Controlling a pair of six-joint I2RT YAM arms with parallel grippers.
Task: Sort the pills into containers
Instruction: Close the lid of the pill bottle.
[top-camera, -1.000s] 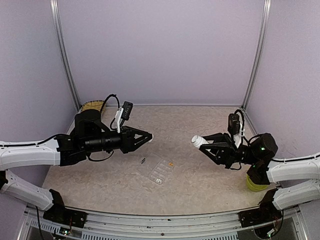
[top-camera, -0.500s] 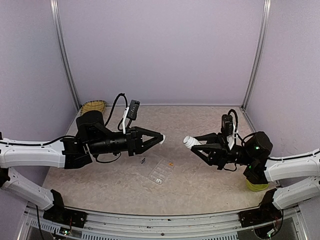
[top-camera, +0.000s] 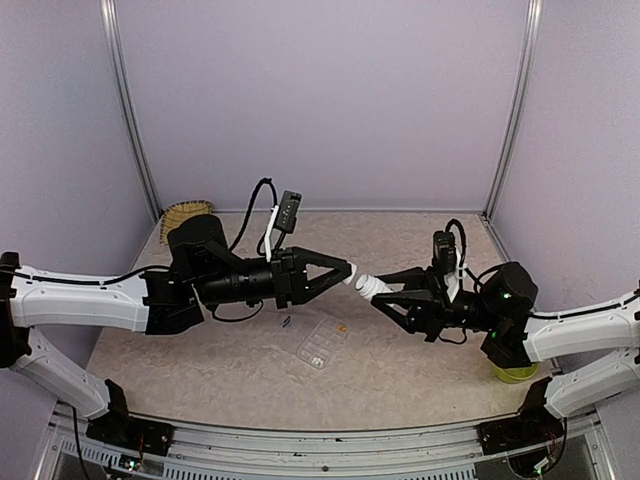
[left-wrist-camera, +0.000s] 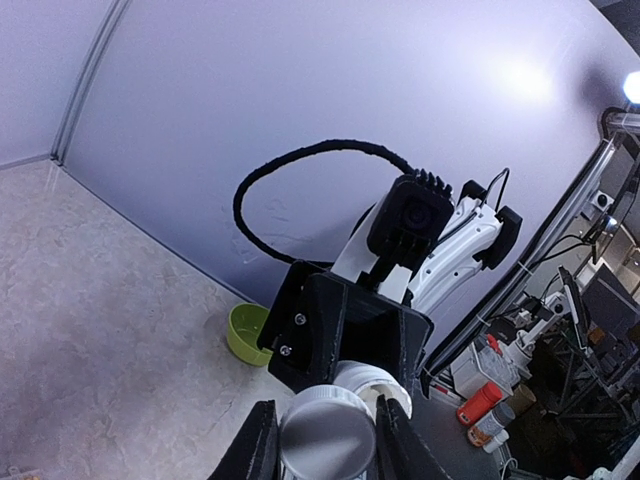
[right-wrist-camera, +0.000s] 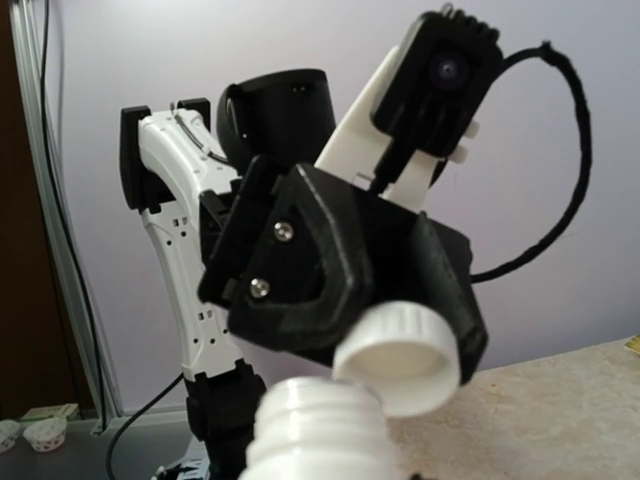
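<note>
My left gripper (top-camera: 349, 271) is pinched narrow on one white cap (left-wrist-camera: 327, 440). My right gripper (top-camera: 386, 293) clamps one white bottle (right-wrist-camera: 320, 425) lying nearly level, its threaded neck aimed at the left gripper. The cap sits just at the mouth, a little high and off to one side. Below both grippers one clear organizer (top-camera: 322, 343) lies on the table (top-camera: 420, 350), with one orange pill (top-camera: 343, 327) at its edge and one dark pill (top-camera: 287, 322) just beside it.
</note>
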